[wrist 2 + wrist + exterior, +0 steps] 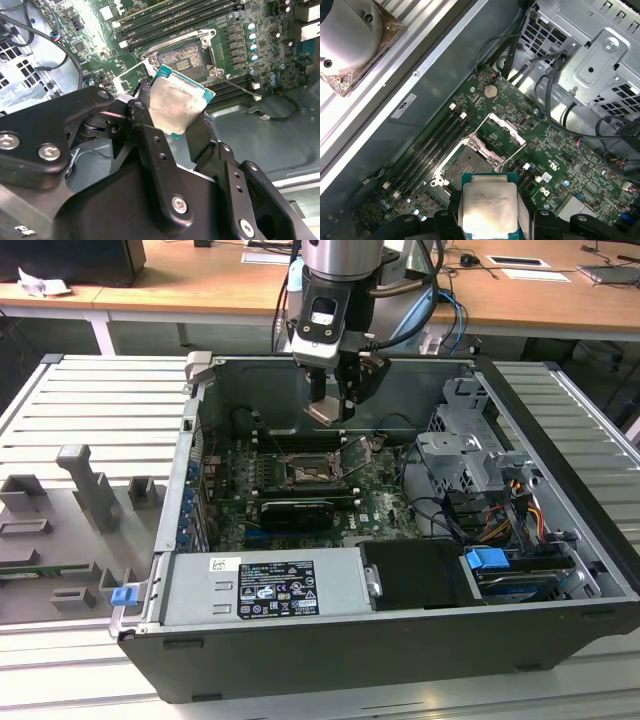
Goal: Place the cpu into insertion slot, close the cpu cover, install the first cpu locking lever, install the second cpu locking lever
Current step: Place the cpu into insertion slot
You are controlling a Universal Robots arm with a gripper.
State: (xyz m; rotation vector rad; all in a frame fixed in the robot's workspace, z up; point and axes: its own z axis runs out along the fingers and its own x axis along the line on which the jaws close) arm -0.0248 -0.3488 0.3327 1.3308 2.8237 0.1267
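Gripper (175, 114) pinches cpu (177, 102) by two opp. edges, fingers closed to chip width, in air over motherboard (95, 62), apart from bare insertion slot (186, 57). Second wrist view: cpu tilted, pale scuffed metal top, teal rim. First wrist view: cpu cover (501, 134) hinged up beside slot.

Wood desks (560, 305) in bg, slatted worktop (100, 400)

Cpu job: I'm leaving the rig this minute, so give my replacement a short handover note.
Gripper: fingers shut on the cpu, held in the air above the motherboard.
Insertion slot: empty, with the cpu cover standing open.
Done: cpu picked up.
Left: insertion, closing the cover, both lever steps.
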